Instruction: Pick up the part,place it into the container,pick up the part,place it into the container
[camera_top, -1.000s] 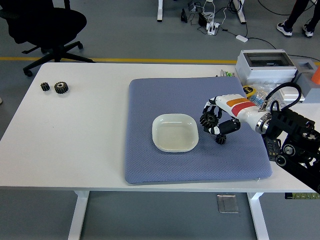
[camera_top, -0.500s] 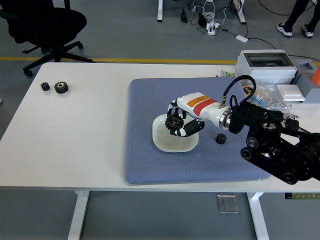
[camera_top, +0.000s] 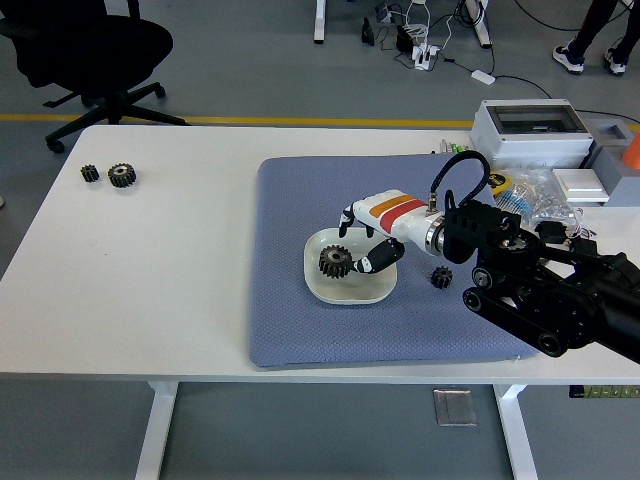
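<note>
White counter (camera_top: 180, 260), blue mat (camera_top: 300, 330): right robot hand (camera_top: 362, 250) has carried the large gear (camera_top: 334, 262) over into the dish (camera_top: 372, 293), fingers loosening. Small gear (camera_top: 441, 277) remains right of dish, next.

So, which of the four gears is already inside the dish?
The large gear under the robot hand lies in the white dish. The small gear sits on the blue mat, and the other two gears sit at the table's far left.
</note>
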